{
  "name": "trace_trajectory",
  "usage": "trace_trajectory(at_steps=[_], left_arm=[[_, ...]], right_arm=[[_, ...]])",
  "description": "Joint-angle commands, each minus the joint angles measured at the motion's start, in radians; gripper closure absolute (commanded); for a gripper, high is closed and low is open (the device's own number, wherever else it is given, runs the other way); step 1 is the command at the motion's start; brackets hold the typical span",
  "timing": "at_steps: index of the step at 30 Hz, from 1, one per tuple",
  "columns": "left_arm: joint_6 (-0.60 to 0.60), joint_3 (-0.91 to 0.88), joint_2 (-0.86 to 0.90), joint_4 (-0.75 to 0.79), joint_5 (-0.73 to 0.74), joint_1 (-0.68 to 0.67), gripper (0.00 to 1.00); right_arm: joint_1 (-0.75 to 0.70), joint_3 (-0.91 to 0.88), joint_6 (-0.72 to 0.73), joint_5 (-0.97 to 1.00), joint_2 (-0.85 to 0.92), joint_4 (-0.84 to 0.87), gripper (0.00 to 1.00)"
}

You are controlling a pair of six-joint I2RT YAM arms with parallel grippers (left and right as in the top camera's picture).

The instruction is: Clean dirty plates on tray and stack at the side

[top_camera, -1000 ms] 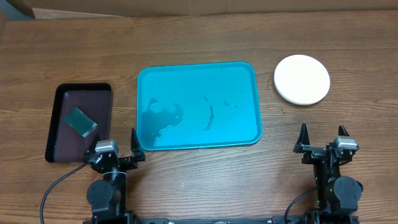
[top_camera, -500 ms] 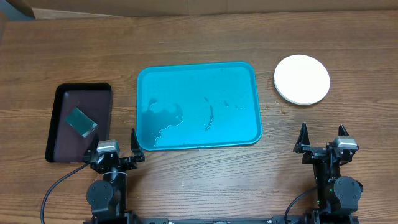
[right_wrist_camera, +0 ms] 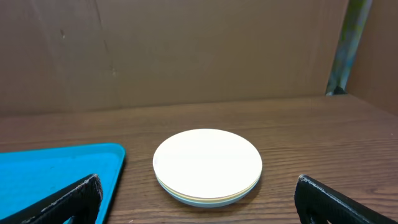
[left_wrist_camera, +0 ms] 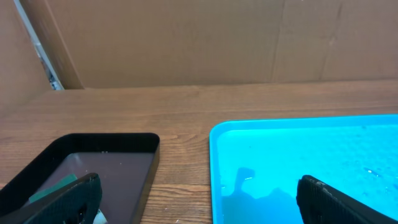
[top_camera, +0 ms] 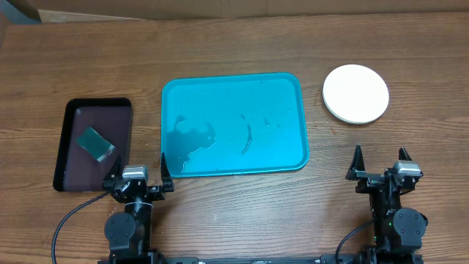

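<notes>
The turquoise tray lies mid-table and holds only wet patches and droplets; no plate is on it. The plates stand stacked on the table to its right, white on top. In the right wrist view the plates show yellow-green and pale blue rims under the white one. My left gripper rests open at the table's front, near the tray's front left corner. My right gripper rests open at the front right, short of the stack. Nothing is between the fingers of the left one, nor the fingers of the right.
A smaller black tray sits left of the turquoise one, with a green sponge in it. In the left wrist view a strip of wood separates the black tray from the turquoise tray. A cardboard wall stands behind the table.
My left gripper has swung a little to the right, toward the tray's front left corner. The right arm, the plates and the tray have stayed put.
</notes>
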Motion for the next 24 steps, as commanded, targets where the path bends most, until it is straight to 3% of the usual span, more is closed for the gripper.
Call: trace_trajectory(at_steps=[1, 11, 24], left_arm=[[0.020, -0.004, -0.014, -0.003, -0.016, -0.005, 0.00], [-0.101, -0.005, -0.014, -0.002, -0.057, -0.004, 0.00], [-0.117, -0.005, -0.014, -0.002, -0.059, -0.004, 0.00]], right_arm=[[-0.005, -0.011, -0.007, -0.005, -0.012, 0.006, 0.00], [-0.005, -0.011, -0.007, -0.005, -0.012, 0.006, 0.00], [-0.005, -0.011, -0.007, -0.005, -0.012, 0.006, 0.00]])
